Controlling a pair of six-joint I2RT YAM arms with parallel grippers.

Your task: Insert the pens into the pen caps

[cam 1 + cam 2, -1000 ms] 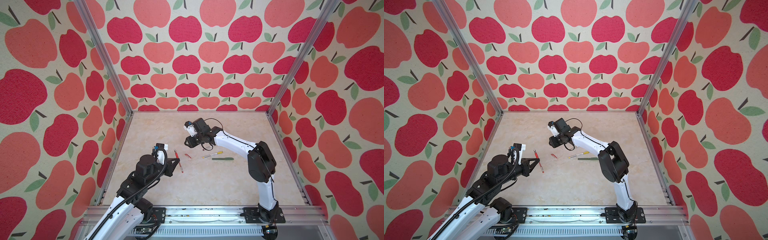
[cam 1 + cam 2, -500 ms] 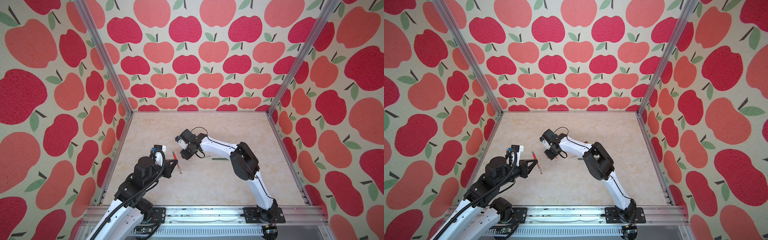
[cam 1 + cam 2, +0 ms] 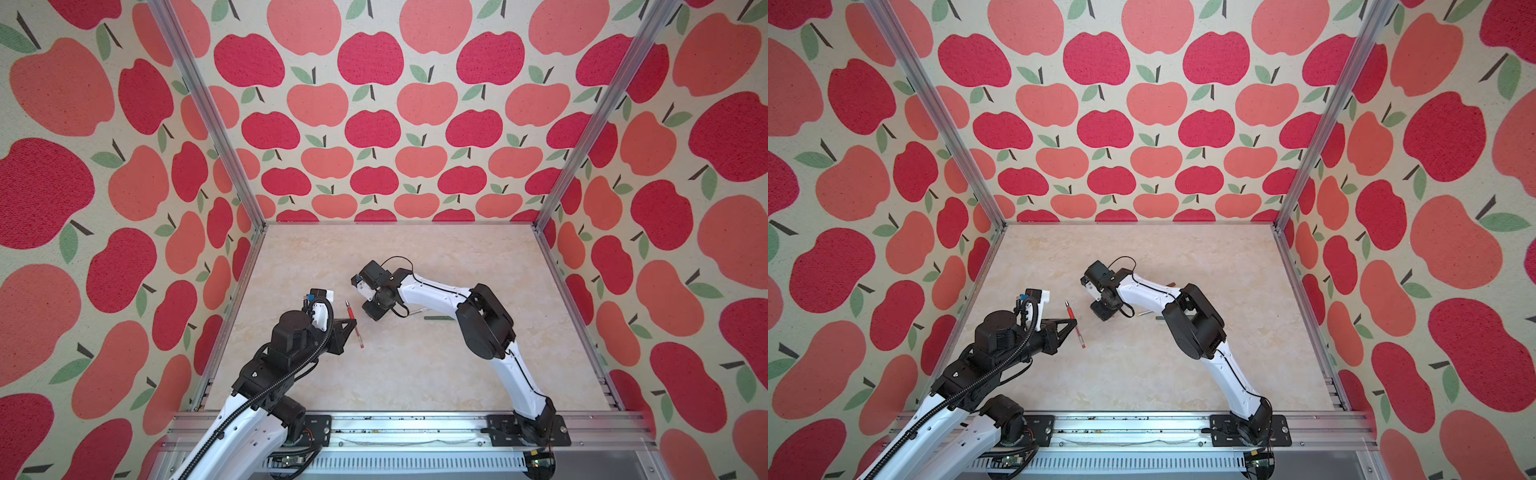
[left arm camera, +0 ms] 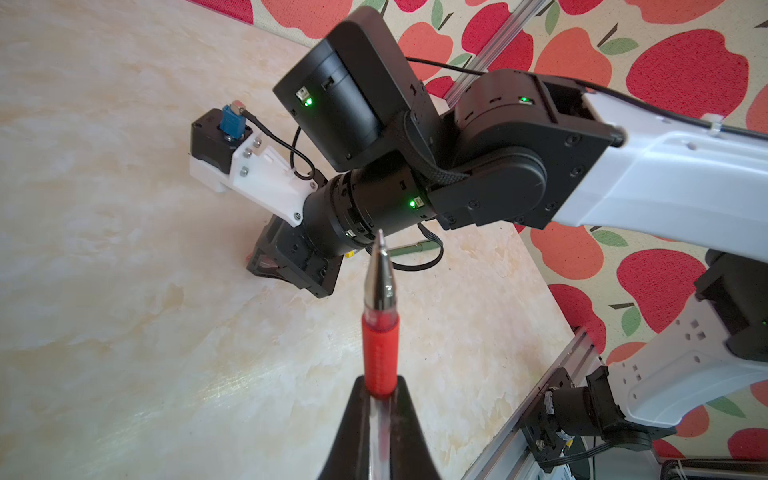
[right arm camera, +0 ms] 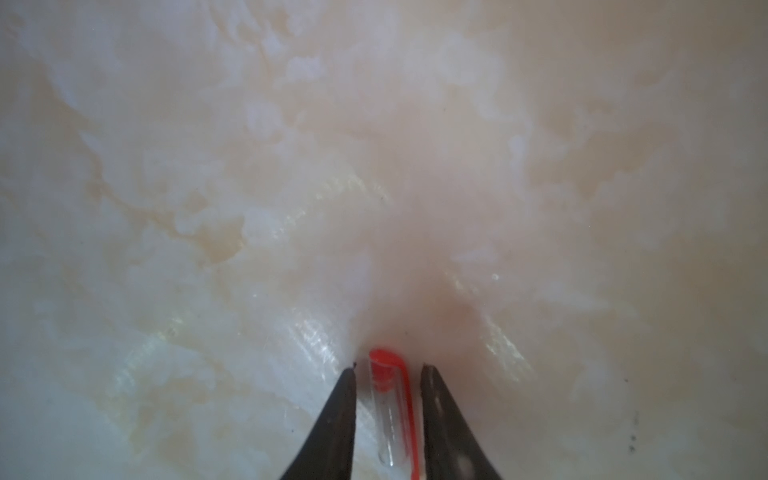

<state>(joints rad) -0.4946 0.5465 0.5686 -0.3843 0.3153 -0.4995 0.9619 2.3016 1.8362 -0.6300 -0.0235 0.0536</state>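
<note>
My left gripper (image 3: pixel 351 323) is shut on the clear red pen (image 3: pixel 354 325), holding it above the table with its silver tip pointing away from the front. In the left wrist view the red pen (image 4: pixel 379 332) stands out of the closed fingers (image 4: pixel 357 415). My right gripper (image 3: pixel 371 314) points down at the table just right of that pen. In the right wrist view its fingers (image 5: pixel 343 415) straddle the red pen cap (image 5: pixel 387 399) with clip, which lies on the table. Narrow gaps show on both sides of the cap.
A dark green pen (image 3: pixel 438 318) and a white-silver pen (image 3: pixel 417 311) lie on the marble table (image 3: pixel 415 374) right of the right gripper, partly under its arm. Apple-patterned walls and metal posts enclose the table; a rail runs along the front.
The right gripper swung left towards the left arm, came down to the table over the red cap, and its jaws narrowed. The left gripper with the red pen barely moved.
</note>
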